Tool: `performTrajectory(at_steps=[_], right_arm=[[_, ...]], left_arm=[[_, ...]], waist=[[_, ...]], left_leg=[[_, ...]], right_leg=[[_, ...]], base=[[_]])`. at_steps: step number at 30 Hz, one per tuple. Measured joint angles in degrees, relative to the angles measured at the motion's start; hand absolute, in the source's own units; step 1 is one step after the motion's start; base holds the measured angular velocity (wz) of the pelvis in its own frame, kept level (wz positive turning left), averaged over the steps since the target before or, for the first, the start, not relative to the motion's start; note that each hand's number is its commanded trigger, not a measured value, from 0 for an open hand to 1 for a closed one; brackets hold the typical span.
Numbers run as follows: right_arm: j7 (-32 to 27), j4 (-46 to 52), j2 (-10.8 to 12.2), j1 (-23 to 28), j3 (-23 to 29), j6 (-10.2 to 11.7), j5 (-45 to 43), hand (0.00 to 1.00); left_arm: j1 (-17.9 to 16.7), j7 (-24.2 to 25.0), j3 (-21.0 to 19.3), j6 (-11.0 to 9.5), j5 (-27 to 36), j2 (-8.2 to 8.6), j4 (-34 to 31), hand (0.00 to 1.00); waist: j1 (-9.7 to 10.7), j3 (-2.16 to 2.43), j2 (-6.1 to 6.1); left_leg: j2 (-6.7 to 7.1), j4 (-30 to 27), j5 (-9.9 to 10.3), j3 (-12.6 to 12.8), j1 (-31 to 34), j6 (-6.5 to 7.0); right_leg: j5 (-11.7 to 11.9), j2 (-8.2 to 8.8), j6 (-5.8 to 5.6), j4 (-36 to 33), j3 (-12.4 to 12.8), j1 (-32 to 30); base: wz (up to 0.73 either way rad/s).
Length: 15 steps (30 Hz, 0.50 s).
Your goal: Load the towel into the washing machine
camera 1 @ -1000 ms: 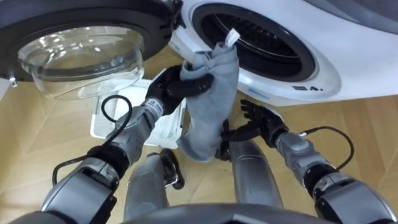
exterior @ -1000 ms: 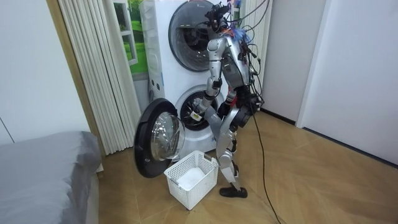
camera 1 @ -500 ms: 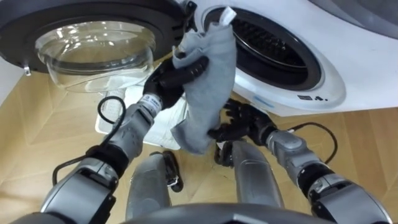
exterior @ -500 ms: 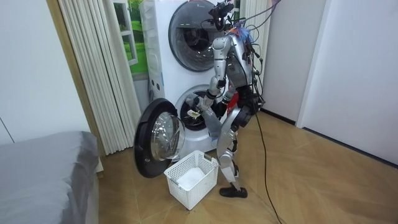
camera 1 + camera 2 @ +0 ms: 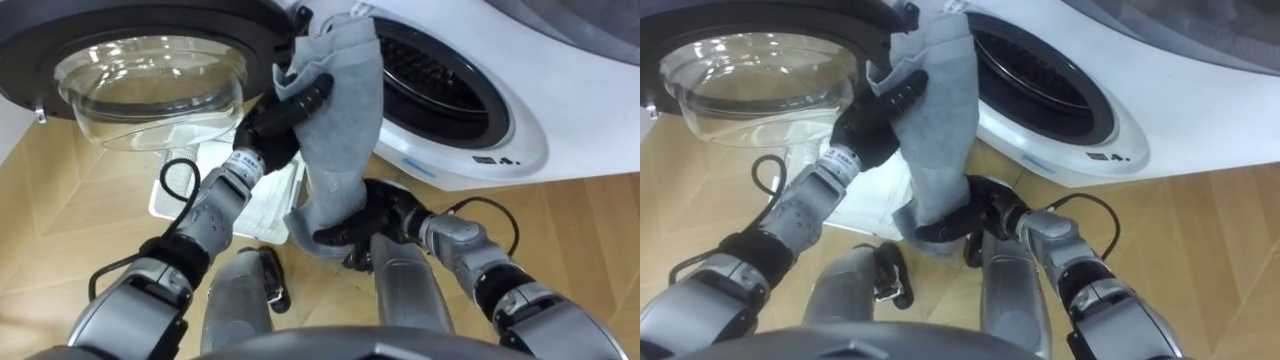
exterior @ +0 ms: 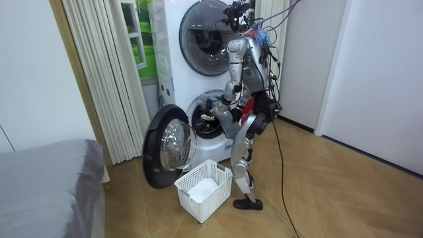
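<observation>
A grey towel [image 5: 342, 120] hangs in front of the washing machine's open drum [image 5: 440, 75]. My left hand [image 5: 283, 112] is shut on its upper part, level with the drum's left rim. My right hand [image 5: 372, 212] is below, its fingers [image 5: 332, 236] open at the towel's lower end. The towel's top corner, with a white tag, reaches the edge of the opening. In the right eye view the towel [image 5: 938, 95] hangs between the left hand [image 5: 878, 112] and the right hand [image 5: 975, 215]. I stand bent at the lower machine [image 6: 201, 119].
The round door [image 5: 150, 70] with its glass bowl stands open at the left. A white laundry basket [image 5: 178, 190] sits on the wooden floor under it, also seen in the room view as the basket [image 6: 203, 188]. A second machine [image 6: 201, 33] is stacked above.
My right hand has moved left and is open at the towel's lower end. My left hand has lifted the towel's top nearer to the drum opening.
</observation>
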<state>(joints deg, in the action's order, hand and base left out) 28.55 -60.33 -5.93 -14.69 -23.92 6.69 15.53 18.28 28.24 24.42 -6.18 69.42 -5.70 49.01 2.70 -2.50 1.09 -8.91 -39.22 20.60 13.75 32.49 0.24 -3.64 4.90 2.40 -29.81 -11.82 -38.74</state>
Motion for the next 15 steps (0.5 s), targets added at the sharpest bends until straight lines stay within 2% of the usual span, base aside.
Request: performTrajectory(at_steps=[1, 7, 10, 15], right_arm=[[0.1, 0.27, -0.01, 0.0, -0.13, -0.65, -0.01, 1.0], [0.28, 0.46, -0.18, -1.06, 0.01, -3.14, -0.54, 1.0], [0.26, 0.49, -0.09, -1.03, 0.09, -3.92, -0.78, 1.0], [0.19, 0.84, 0.11, -0.98, 0.49, -4.95, -1.65, 1.0]], left_arm=[[0.0, 0.01, 0.57, 0.58, 1.64, 0.0, 0.0, 1.0], [-1.09, 0.1, 2.32, 2.69, 7.53, 0.06, 0.05, 1.0], [-1.15, 0.11, 2.26, 3.7, 7.64, 0.15, 0.05, 1.0], [-1.49, 0.11, 2.28, 4.01, 9.16, 0.53, 0.13, 1.0]], waist=[[0.0, 0.0, 0.0], [0.03, -0.01, 0.29], [0.19, -0.02, 0.33], [0.45, -0.04, 0.37]], left_leg=[[-0.02, 0.01, 0.0, 0.05, 0.11, 0.0], [-0.03, 0.52, -0.01, 0.16, 0.71, -0.03], [-0.1, 0.5, -0.02, 0.17, 0.93, -0.05], [-0.09, 0.45, -0.01, 0.19, 0.92, -0.05]], right_leg=[[0.02, -0.01, 0.01, 0.06, 0.01, -0.14], [-0.03, 0.03, 0.06, 0.06, -0.17, -1.2], [-0.08, 0.0, 0.1, 0.05, -0.35, -1.42], [-0.13, 0.0, 0.08, -0.01, -0.31, -1.39]], base=[[-0.03], [-0.02], [0.0], [0.0]])
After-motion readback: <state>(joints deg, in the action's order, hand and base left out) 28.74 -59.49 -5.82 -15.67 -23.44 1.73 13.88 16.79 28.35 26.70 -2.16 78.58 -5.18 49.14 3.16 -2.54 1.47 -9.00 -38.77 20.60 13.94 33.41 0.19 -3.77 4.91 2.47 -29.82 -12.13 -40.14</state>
